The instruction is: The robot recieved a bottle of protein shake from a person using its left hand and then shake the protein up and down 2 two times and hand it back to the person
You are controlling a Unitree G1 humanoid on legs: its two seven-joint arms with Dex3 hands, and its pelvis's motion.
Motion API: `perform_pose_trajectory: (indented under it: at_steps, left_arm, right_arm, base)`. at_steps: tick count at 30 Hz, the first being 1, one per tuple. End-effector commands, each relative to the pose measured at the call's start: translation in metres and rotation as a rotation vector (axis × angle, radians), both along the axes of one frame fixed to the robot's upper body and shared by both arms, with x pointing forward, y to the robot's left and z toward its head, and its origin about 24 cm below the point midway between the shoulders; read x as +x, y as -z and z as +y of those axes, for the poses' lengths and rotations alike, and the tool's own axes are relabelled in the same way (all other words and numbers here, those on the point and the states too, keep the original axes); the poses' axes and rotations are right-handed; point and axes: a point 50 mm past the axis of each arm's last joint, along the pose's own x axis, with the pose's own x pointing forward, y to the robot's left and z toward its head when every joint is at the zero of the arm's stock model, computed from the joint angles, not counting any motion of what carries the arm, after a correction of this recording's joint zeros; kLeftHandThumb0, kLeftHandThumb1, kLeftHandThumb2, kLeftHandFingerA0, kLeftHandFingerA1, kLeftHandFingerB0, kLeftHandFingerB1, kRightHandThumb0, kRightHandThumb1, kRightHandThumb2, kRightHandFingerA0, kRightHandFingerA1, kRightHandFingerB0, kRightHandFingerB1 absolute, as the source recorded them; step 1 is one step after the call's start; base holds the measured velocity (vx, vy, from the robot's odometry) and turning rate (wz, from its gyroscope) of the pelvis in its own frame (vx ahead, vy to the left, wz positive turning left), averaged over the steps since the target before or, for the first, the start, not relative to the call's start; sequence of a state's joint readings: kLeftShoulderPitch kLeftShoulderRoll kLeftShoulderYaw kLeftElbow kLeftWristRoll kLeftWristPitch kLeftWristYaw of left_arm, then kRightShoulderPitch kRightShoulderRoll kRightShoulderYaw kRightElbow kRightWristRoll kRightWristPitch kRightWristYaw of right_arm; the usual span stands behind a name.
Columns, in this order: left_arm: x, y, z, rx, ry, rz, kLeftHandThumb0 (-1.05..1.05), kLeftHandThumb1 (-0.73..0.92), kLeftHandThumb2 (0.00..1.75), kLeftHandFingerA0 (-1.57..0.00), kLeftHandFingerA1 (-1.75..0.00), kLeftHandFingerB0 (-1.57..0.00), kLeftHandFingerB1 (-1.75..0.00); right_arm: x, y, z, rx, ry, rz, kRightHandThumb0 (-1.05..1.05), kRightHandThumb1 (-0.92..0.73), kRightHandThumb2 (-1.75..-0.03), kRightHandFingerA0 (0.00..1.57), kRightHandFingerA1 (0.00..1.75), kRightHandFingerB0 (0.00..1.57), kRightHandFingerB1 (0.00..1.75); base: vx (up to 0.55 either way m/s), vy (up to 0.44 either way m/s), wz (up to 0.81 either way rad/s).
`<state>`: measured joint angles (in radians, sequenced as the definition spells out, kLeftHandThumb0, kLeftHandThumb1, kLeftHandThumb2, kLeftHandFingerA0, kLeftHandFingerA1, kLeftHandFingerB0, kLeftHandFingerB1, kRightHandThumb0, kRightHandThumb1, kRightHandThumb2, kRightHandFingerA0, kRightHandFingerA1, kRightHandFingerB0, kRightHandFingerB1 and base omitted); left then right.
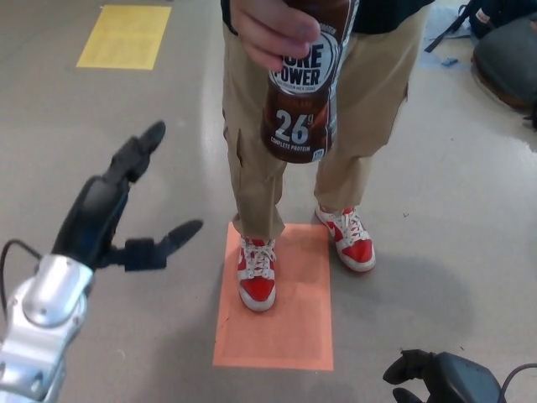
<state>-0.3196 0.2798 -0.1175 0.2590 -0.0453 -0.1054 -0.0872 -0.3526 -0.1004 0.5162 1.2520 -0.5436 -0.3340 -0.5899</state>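
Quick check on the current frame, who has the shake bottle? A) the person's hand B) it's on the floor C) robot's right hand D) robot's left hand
A: the person's hand grips the bottle near its top, while the robot's left hand is open and apart from it.

bottle (pixel 299 92) looks like glossy plastic with a shiny printed wrap. left hand (pixel 113 210) is matt black plastic, its wrist (pixel 46 306) smooth silvery metal. pants (pixel 252 159) are khaki cloth, floor (pixel 101 134) smooth with a dull sheen, orange mat (pixel 285 327) flat matt.
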Motion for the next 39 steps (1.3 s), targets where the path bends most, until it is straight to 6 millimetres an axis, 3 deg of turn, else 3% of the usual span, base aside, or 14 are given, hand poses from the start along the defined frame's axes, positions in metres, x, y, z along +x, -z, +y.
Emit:
perform_pose_trajectory:
  at_steps: [1, 3, 4, 5, 6, 10, 11, 12, 13, 17, 19, 39]
  left_arm:
    - [0.006, -0.078, -0.021, -0.426, 0.397, 0.43, -0.72, 0.43, 0.79, 0.0, -0.04, 0.0, 0.0]
    - [0.006, -0.081, -0.022, -0.42, 0.399, 0.435, -0.71, 0.39, 0.68, 0.0, 0.0, 0.0, 0.0]
    - [0.007, -0.085, -0.024, -0.407, 0.406, 0.433, -0.72, 0.49, 0.56, 0.0, 0.0, 0.0, 0.0]
    - [0.008, -0.091, -0.028, -0.394, 0.421, 0.427, -0.72, 0.51, 0.56, 0.0, 0.0, 0.0, -0.01]
    - [0.009, -0.095, -0.031, -0.385, 0.427, 0.425, -0.76, 0.45, 0.81, 0.0, -0.04, 0.0, 0.0]
    - [0.01, -0.107, -0.039, -0.329, 0.452, 0.417, -0.79, 0.47, 0.83, 0.0, -0.04, 0.0, 0.0]
    - [0.011, -0.111, -0.041, -0.322, 0.458, 0.418, -0.78, 0.55, 0.56, 0.0, 0.0, 0.0, 0.0]
    - [0.011, -0.114, -0.043, -0.317, 0.465, 0.419, -0.78, 0.55, 0.56, 0.0, 0.0, 0.0, 0.0]
    - [0.012, -0.119, -0.047, -0.301, 0.473, 0.417, -0.79, 0.46, 0.84, 0.0, -0.04, 0.0, 0.0]
    - [0.012, -0.131, -0.061, -0.265, 0.506, 0.421, -0.8, 0.46, 0.84, 0.0, -0.03, 0.0, 0.0]
    - [0.011, -0.135, -0.068, -0.254, 0.514, 0.433, -0.8, 0.46, 0.84, 0.0, -0.03, 0.0, 0.0]
    - [0.008, -0.146, -0.103, -0.169, 0.601, 0.523, -0.83, 0.48, 0.86, 0.0, -0.01, 0.0, 0.0]
  right_arm:
    - [0.001, -0.004, -0.01, -0.003, 0.015, -0.061, -0.41, -0.68, -0.76, 0.97, 0.83, 0.87, 0.55]
    - [-0.001, -0.003, -0.009, 0.0, 0.014, -0.059, -0.41, -0.68, -0.76, 0.98, 0.82, 0.87, 0.55]
    - [-0.001, -0.003, -0.009, 0.002, 0.015, -0.063, -0.41, -0.67, -0.76, 0.98, 0.83, 0.87, 0.56]
    - [-0.001, -0.003, -0.009, 0.001, 0.012, -0.066, -0.41, -0.69, -0.75, 0.99, 0.84, 0.85, 0.55]
    - [-0.002, -0.003, -0.009, 0.0, 0.011, -0.066, -0.42, -0.69, -0.75, 0.98, 0.84, 0.85, 0.55]
    - [-0.002, -0.003, -0.01, -0.001, 0.014, -0.058, -0.42, -0.69, -0.73, 0.97, 0.85, 0.83, 0.55]
    - [-0.001, -0.003, -0.01, 0.001, 0.017, -0.057, -0.42, -0.68, -0.73, 0.97, 0.85, 0.84, 0.55]
    - [-0.001, -0.003, -0.01, 0.004, 0.021, -0.055, -0.42, -0.68, -0.73, 0.97, 0.85, 0.84, 0.55]
    - [-0.001, -0.003, -0.01, 0.01, 0.028, -0.052, -0.41, -0.68, -0.73, 0.98, 0.88, 0.84, 0.55]
    - [-0.001, -0.003, -0.009, 0.002, 0.02, -0.061, -0.41, -0.69, -0.82, 1.01, 0.93, 0.85, 0.58]
    - [-0.001, -0.003, -0.009, -0.005, 0.012, -0.058, -0.4, -0.68, -0.85, 1.01, 0.86, 0.84, 0.58]
    - [0.001, -0.005, -0.009, -0.008, -0.003, -0.077, -0.4, -0.69, -0.8, 0.98, 0.87, 0.84, 0.57]
  base:
    - [0.0, 0.0, 0.0]
    - [0.0, 0.0, 0.0]
    - [0.0, 0.0, 0.0]
    - [0.0, 0.0, 0.0]
    - [0.0, 0.0, 0.0]
    - [0.0, 0.0, 0.0]
    - [0.0, 0.0, 0.0]
    - [0.0, 0.0, 0.0]
    - [0.0, 0.0, 0.0]
    - [0.0, 0.0, 0.0]
    - [0.0, 0.0, 0.0]
    - [0.0, 0.0, 0.0]
